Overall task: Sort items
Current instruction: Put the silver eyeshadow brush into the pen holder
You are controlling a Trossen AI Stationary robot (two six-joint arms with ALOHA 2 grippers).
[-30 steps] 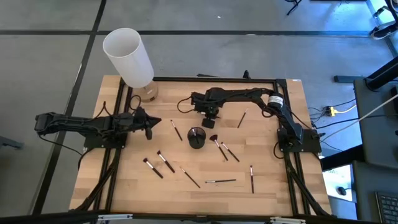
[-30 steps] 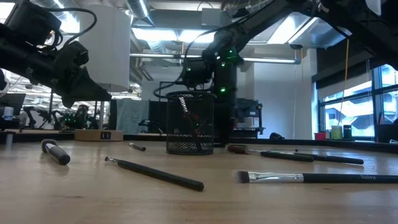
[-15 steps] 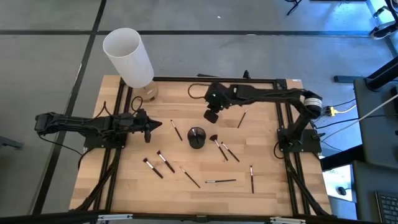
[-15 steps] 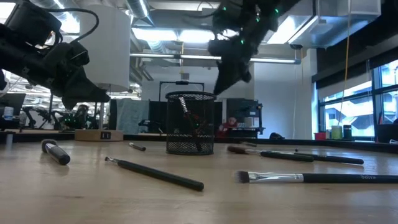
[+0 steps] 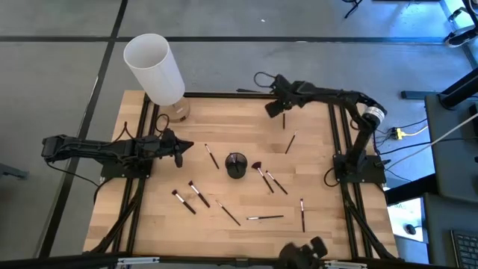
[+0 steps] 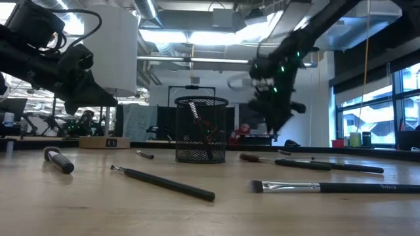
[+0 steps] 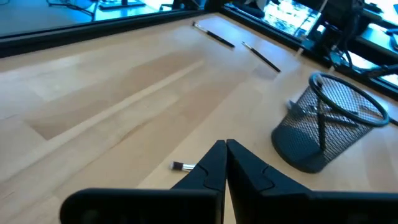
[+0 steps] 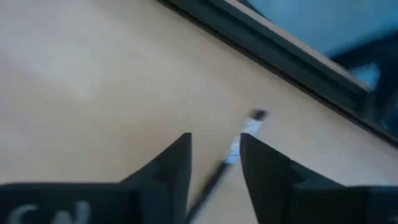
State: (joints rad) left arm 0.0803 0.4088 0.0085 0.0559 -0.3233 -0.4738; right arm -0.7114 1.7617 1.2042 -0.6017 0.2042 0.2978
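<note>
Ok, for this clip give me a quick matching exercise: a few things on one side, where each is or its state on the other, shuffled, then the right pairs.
Things:
1. left gripper
2. right gripper
3. mesh cup
4. white cylinder

Places or states:
A. upright mid-table, with a brush inside
B. at the table's far left corner
C. open, near the far edge, with a brush ahead of it
D. shut, empty, over the table's left side

Pairs: 1-D, 2-C, 3-A, 4-B
</note>
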